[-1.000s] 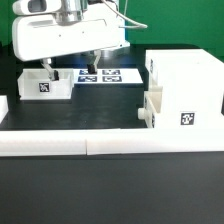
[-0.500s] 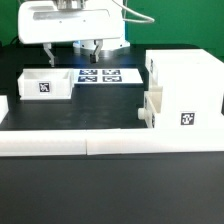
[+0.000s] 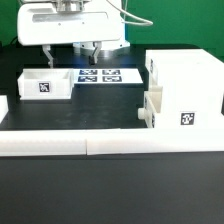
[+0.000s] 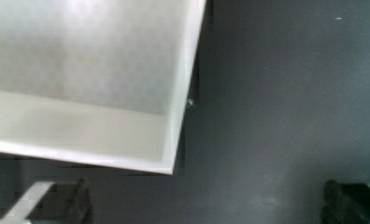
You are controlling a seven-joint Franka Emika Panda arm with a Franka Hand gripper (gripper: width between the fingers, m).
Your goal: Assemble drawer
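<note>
The tall white drawer housing (image 3: pixel 185 85) stands at the exterior view's right, with a tag on its front. One small knobbed tray (image 3: pixel 152 108) sits partly inside its lower slot. The second tray (image 3: pixel 45 83) rests on the black table at the exterior view's left, tag facing front. My gripper (image 3: pixel 92 47) hangs open and empty above the table, up and to the exterior view's right of that tray. In the wrist view the tray's white corner (image 4: pixel 93 90) shows, apart from my gripper (image 4: pixel 200 205), whose dark fingers (image 4: pixel 49 205) are spread wide.
The marker board (image 3: pixel 100 75) lies flat to the exterior view's right of the loose tray. Long low white border strips (image 3: pixel 110 145) run along the front of the table, and a short one (image 3: pixel 3 107) stands at the exterior view's left edge.
My gripper has moved only a little. The tray stays on the table, free of the fingers.
</note>
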